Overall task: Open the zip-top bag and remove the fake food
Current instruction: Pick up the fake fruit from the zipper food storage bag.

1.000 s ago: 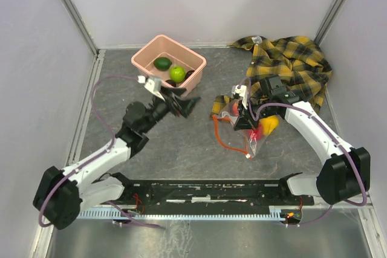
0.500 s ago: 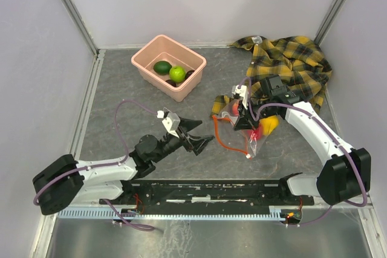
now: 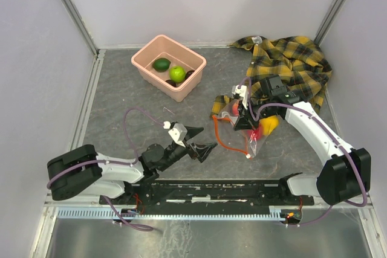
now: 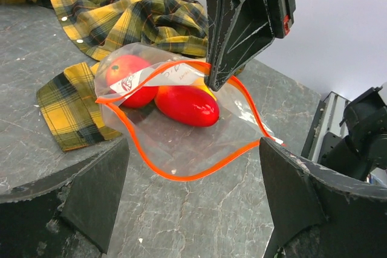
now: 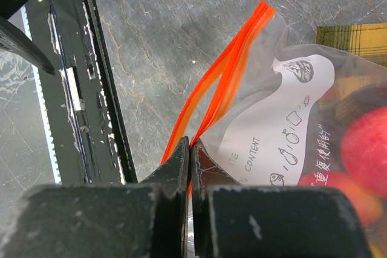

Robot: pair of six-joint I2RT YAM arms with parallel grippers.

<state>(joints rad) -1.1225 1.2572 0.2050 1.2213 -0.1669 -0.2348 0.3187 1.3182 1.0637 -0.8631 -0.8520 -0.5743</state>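
Top view: L gripper [image 3: 207, 139] sits low over the table [image 3: 121, 95], jaws wide, empty, aimed at the zip-top bag [image 3: 253, 144]. 1 s ago it was up by the pink tub [image 3: 145, 58], so prob. heading back for the next piece. Tub has green fake food [image 3: 177, 74]; R arm and bag unmoved. L wrist view: bag mouth gapes just ahead, lying partly on the plaid shirt [image 4: 139, 16], w/ red pieces [image 4: 187, 106] inside, so task is part done. R wrist view: R gripper [image 5: 189, 149] is clamped tight on the orange zip strip [image 5: 242, 58], holding the mouth up.
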